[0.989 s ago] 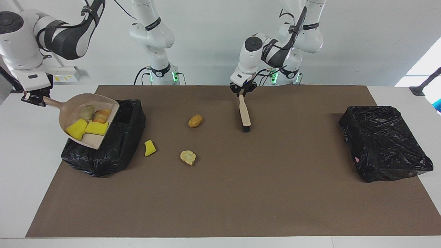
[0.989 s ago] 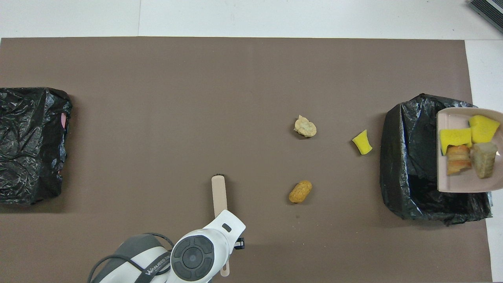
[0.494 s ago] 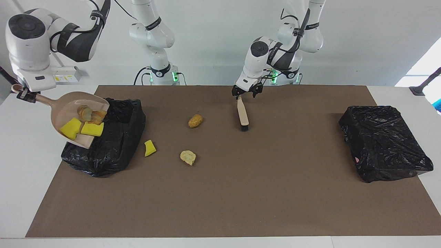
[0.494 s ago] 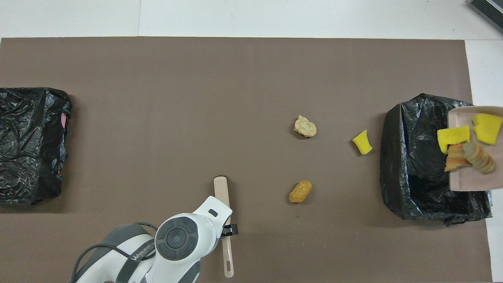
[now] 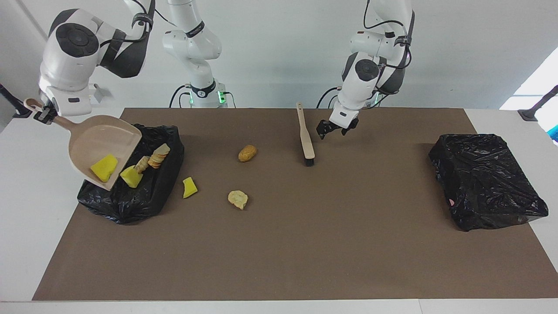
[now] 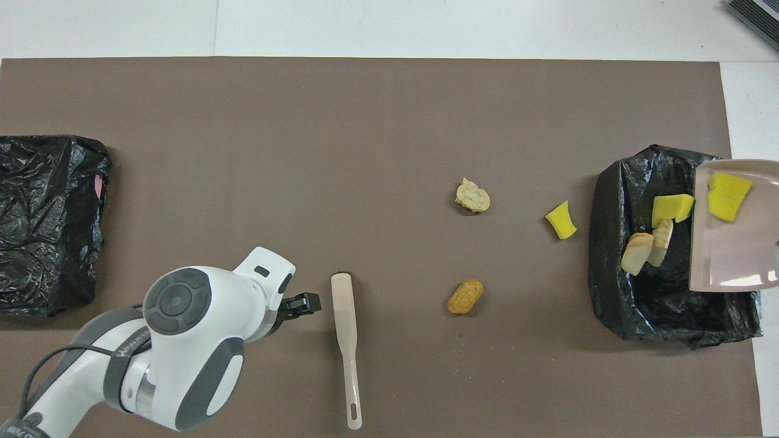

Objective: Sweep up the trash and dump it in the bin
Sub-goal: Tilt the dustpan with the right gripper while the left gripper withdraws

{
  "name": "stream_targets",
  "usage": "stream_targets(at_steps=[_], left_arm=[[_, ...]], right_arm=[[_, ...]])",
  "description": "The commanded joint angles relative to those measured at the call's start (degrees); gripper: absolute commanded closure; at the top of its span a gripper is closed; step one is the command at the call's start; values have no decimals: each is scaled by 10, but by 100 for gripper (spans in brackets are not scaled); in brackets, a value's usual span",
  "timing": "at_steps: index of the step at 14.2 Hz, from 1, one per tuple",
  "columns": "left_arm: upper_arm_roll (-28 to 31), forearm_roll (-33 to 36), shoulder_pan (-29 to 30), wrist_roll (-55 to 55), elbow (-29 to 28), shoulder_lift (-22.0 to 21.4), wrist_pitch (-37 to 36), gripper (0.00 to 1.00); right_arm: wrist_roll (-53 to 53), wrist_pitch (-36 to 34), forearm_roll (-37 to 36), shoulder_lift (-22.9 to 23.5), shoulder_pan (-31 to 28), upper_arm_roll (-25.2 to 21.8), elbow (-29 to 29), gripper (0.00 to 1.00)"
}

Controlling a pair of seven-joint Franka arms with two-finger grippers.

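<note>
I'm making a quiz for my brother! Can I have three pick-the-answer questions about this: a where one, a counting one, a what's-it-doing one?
1. Where is the beige-handled, black-bristled brush? A) on the brown mat B) in a gripper C) in a bin
2. How many trash scraps lie loose on the mat? A) one B) three C) six
3. The beige plastic dustpan is: A) flat on the mat B) tipped over the black-bagged bin C) upside down
1 A: it lies beside the open left gripper. 2 B: yellow sponge chunk, tan lump, orange-brown lump. 3 B: the right gripper holds it slanted there.
</note>
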Motion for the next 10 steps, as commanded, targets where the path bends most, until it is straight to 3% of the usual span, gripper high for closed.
stream_targets(at_steps=[1,7,10], left_arm=[[-4,4,55,64,11,-8,-42,0],[-4,24,162,203,11,-36,-111,0],[-4,36,215,272,12,-54,-139,0]], right_arm=[[13,-1,-38,-35,11,1,-34,100],[10,2,-138,-80,70,2,-63,100],[15,5,-151,-94,84,2,-84,100]])
